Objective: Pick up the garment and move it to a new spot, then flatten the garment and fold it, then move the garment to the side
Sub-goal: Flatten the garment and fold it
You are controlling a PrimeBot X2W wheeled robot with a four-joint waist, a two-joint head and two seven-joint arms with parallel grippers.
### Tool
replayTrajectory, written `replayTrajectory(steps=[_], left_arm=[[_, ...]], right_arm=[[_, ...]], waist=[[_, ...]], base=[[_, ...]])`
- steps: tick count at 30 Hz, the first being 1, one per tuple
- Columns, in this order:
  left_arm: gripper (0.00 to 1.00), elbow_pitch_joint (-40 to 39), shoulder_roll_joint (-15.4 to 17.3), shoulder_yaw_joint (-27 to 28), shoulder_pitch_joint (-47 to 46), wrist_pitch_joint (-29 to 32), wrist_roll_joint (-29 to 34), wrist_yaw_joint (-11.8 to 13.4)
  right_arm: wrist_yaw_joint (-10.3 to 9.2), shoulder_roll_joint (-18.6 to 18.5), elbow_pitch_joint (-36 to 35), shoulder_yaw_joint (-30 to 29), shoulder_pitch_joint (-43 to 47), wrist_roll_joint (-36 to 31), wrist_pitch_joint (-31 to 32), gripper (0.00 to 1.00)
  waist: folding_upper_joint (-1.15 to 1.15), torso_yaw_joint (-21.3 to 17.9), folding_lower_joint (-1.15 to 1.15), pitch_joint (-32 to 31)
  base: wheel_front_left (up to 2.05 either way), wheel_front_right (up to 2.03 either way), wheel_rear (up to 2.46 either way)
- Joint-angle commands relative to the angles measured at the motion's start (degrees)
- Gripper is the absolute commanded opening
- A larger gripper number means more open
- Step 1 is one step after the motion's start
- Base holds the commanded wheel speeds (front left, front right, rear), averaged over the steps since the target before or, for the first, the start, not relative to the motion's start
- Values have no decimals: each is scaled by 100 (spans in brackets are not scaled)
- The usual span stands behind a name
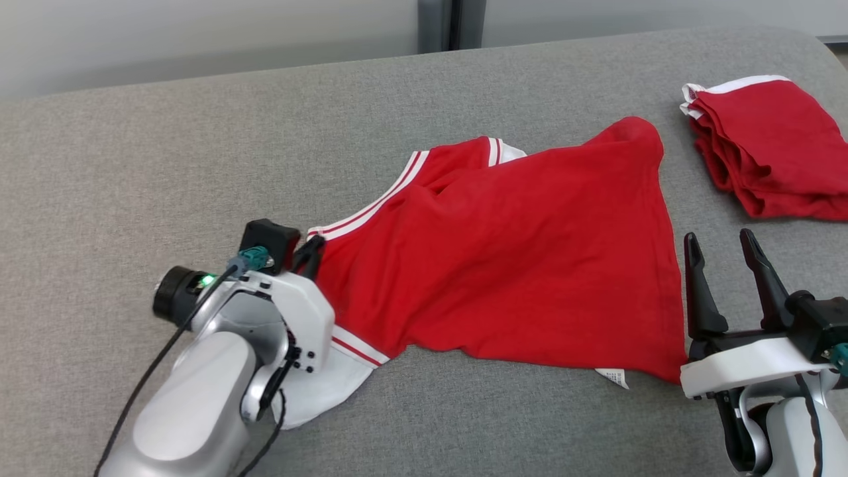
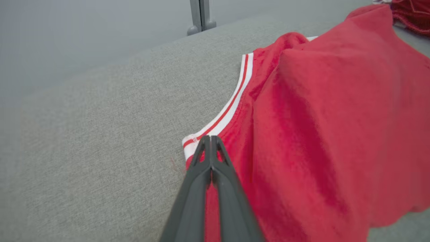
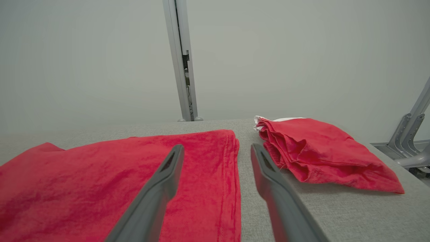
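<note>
A red garment (image 1: 517, 265) with white-and-red striped trim lies rumpled across the middle of the grey cloth-covered table (image 1: 165, 152). My left gripper (image 1: 311, 255) is at the garment's left edge, its fingers shut together on the striped trim. In the left wrist view the closed fingertips of the left gripper (image 2: 210, 138) sit on the corner of the trim of the garment (image 2: 336, 117). My right gripper (image 1: 719, 237) stands open just past the garment's lower right corner, with nothing between its fingers. The right wrist view shows the right gripper (image 3: 216, 148) over the garment's (image 3: 117, 174) hem edge.
A folded pile of red cloth (image 1: 768, 146) with white trim lies at the table's far right, also in the right wrist view as the folded pile (image 3: 319, 151). A white label (image 1: 613, 377) sticks out under the garment's near hem. A grey post (image 1: 450, 23) stands behind the table.
</note>
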Motion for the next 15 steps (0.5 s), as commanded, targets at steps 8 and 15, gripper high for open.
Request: replayTrajectory(steps=[8,15], left_arm=[[100,359,209,-43,-217,598,-140,-153],[100,485,284,-54,-334,791,-164,-142]], right_arm=[[1,-30,-45,-34,-24,27,-8,100],[1,-29,-59,1,-70,64,-36,100]], waist=[[0,-143,0,106],[0,-250,0,187]], base=[[0,0,0],[0,0,0]])
